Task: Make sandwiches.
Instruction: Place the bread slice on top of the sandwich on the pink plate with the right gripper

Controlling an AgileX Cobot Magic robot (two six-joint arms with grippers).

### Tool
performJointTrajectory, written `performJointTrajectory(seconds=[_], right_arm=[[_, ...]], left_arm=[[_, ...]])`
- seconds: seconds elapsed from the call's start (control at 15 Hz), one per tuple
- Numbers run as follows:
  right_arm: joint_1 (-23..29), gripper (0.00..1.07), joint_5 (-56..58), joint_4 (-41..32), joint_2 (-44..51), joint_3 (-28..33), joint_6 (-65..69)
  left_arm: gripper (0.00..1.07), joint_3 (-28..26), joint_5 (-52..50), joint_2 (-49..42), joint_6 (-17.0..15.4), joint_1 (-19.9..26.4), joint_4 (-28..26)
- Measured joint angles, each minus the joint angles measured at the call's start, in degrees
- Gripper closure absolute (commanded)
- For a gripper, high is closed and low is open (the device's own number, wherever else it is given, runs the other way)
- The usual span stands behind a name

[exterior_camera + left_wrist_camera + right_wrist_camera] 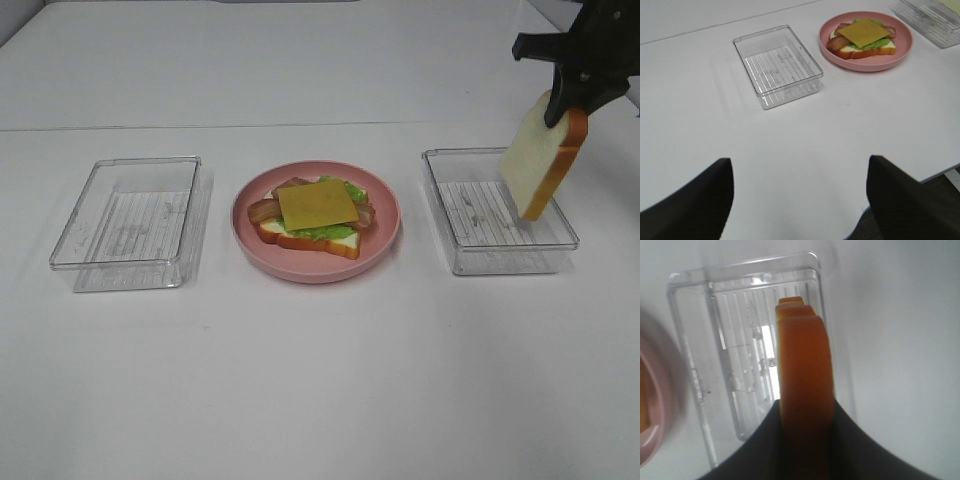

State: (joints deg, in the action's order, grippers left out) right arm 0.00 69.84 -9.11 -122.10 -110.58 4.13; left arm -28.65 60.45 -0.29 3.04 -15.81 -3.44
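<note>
On the round pink plate [380, 245] lies an open sandwich [316, 216]: a bread slice with green lettuce, brown bacon and a yellow cheese square on top; the left wrist view shows it too [862, 37]. My right gripper [573, 103] is shut on a second bread slice [540, 160], white with an orange-brown crust, which hangs on edge above the right clear tray [495, 212]. In the right wrist view the slice's crust [805, 365] sits between the fingers. My left gripper [800, 200] is open over bare table, with nothing between its fingers.
An empty clear plastic tray [132, 222] stands left of the plate, also seen in the left wrist view [777, 65]. The right tray [745, 355] is empty beneath the lifted slice. The white table's edge [940, 172] shows close to the left gripper.
</note>
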Motion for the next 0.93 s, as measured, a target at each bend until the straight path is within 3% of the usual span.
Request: performJointTrajectory(seconds=[0.27, 0.47, 0.93], right_arm=[[0.69, 1.07, -0.06, -15.93, 5.67, 1.78, -4.98], [4.01, 1.07, -0.63, -21.54, 7.68, 6.99, -6.82], [13.24, 1.07, -22.12, -38.50, 7.33, 21.43, -7.45]], left_arm=[[0.36, 0.00, 0.00, 0.00, 0.06, 0.00, 0.00], [0.36, 0.00, 0.00, 0.00, 0.06, 0.00, 0.00], [0.36, 0.00, 0.00, 0.00, 0.06, 0.00, 0.00]])
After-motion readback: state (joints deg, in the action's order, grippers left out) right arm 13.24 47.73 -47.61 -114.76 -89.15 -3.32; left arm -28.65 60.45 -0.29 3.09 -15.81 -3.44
